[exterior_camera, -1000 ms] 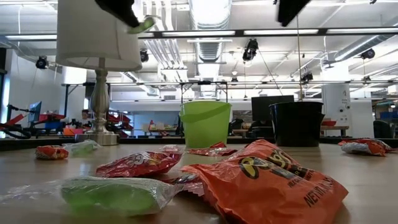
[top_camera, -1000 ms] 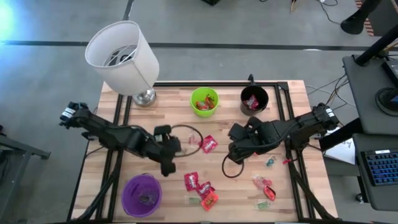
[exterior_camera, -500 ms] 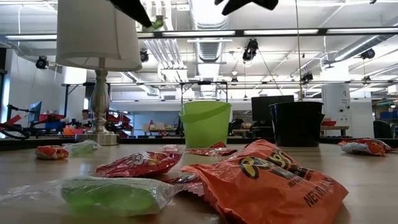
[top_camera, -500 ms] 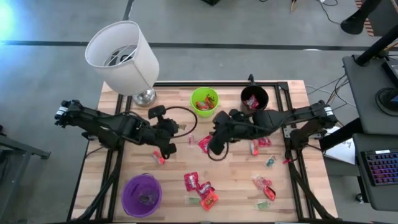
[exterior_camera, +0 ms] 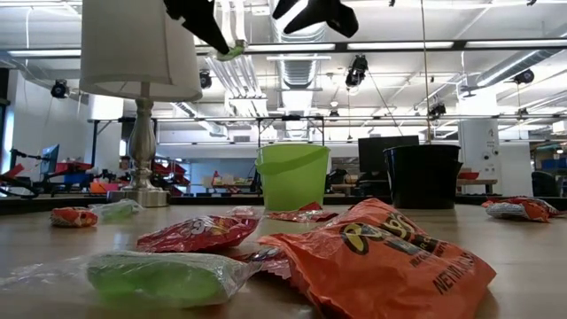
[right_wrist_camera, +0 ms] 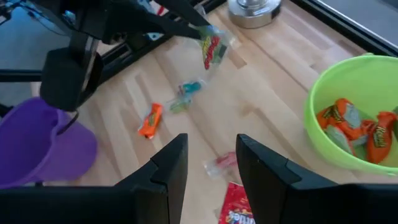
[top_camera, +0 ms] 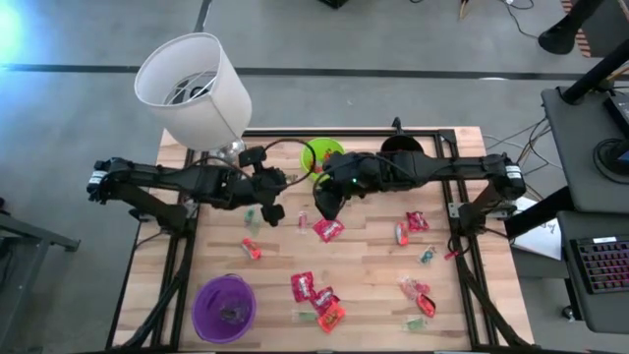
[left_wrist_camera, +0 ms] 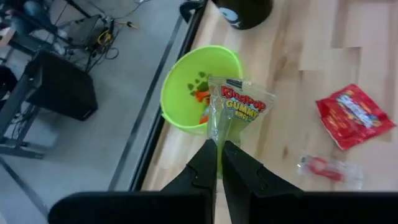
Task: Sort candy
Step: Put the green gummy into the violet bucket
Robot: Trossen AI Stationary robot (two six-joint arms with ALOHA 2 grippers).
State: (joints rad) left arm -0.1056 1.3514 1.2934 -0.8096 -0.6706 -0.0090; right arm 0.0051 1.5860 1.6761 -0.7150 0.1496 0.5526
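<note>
Candy packet (left_wrist_camera: 235,104) hangs pinched by its corner in the left gripper (left_wrist_camera: 217,152), raised beside the green cup (left_wrist_camera: 186,93), likely for dropping in. Further right, the right gripper (right_wrist_camera: 208,155) hovers unclenched, holding nothing, above loose sweets (top_camera: 316,295) on the tabletop (top_camera: 364,280).

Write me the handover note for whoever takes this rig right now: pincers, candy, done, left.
Left pincer: shut on a gummy packet, held in the air near the green cup.
Right pincer: open, empty, above the table beside the green cup, over a red packet.
Done: some orange candy lies in the green cup; the purple cup holds something too.
Left: drop the gummy packet, then sort the loose candy spread over the table, mostly red packets near its front edge.
</note>
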